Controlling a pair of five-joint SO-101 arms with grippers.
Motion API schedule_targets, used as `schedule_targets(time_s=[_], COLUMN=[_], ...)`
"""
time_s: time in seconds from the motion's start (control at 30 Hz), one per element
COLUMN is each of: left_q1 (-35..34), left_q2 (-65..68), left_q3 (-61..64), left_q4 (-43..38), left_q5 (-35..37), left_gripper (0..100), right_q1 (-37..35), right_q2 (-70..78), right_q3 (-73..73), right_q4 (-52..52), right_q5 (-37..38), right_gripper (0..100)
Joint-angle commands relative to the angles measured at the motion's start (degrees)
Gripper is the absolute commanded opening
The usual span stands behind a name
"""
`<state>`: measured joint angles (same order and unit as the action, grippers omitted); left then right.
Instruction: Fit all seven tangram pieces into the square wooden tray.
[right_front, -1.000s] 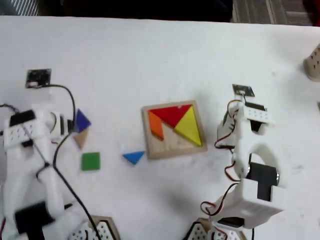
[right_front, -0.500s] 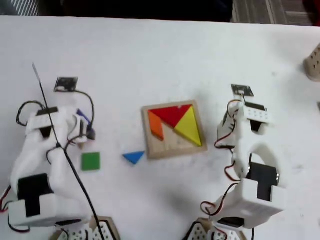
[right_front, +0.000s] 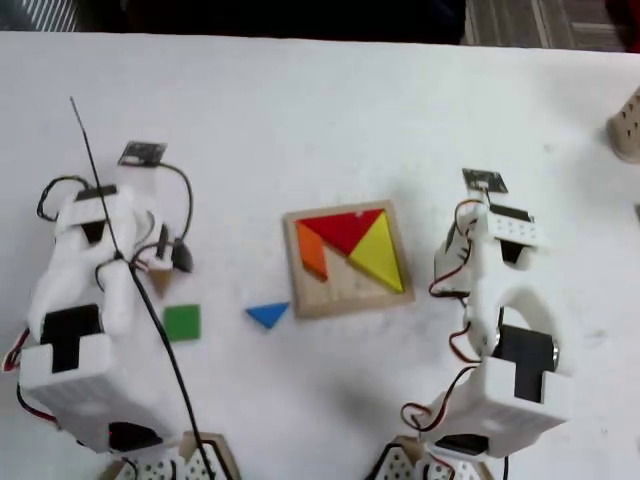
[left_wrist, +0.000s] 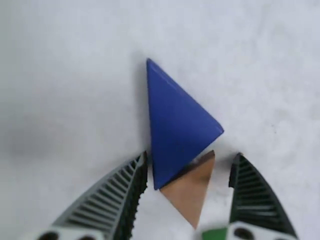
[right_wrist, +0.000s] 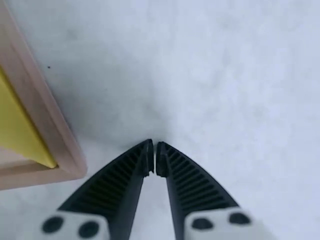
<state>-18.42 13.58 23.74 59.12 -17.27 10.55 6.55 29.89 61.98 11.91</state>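
The left gripper (left_wrist: 190, 159) stands spread, its jaws on either side of a dark blue triangle (left_wrist: 177, 125) that touches a smaller brown triangle (left_wrist: 191, 195). Near them lie a green square (right_front: 182, 322) and a light blue triangle (right_front: 268, 315). The wooden tray (right_front: 345, 300) holds a red triangle (right_front: 343, 228), a yellow triangle (right_front: 380, 255) and an orange piece (right_front: 312, 250). The right gripper (right_wrist: 154, 147) is pinched closed on nothing, just beside the tray's corner.

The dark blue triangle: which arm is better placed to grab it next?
Left, probably. The left gripper is open, a finger on either side of the dark blue triangle, which touches a tan piece. The right gripper is shut beside the tray, on the side away from that triangle.
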Motion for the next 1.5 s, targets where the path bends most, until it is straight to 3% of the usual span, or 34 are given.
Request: schedule_targets(time_s=[0.0, 0.1, 0.3, 0.47, 0.67, 0.97, 1.2, 1.47], left_q1=[0.31, 0.31, 0.4, 0.75, 1.98, 6.11, 9.19, 8.75], left_q2=[-0.22, -2.33, -12.09, -17.01, -12.7, -5.49, -5.23, -5.32], left_q3=[-1.67, 0.53, 10.2, 16.35, 13.63, 5.63, 5.54, 5.8], left_q4=[1.67, 1.23, -6.24, -7.91, -6.59, -2.11, -0.35, 1.23], left_q5=[-1.23, -4.22, -4.66, -4.84, -8.44, -8.26, -8.7, -8.97], left_gripper=[27, 27, 27, 27, 27, 27, 14, 26], right_q1=[-0.57, -0.66, -0.75, -0.75, -0.57, -0.48, -0.48, -0.48], right_q2=[-2.15, -2.15, -2.15, -2.15, -2.15, -2.15, -2.15, -2.15], right_q3=[-0.26, -0.26, -0.26, -0.26, -0.26, -0.26, -0.35, -0.35], right_q4=[-0.66, -0.66, -0.66, -0.66, -0.66, -0.66, -0.66, -0.66], right_q5=[0.7, 0.79, 0.88, 0.88, 0.88, 0.7, 0.7, 0.88], right_gripper=[1.8, 1.8, 1.8, 1.8, 1.8, 1.8, 1.8, 1.8])
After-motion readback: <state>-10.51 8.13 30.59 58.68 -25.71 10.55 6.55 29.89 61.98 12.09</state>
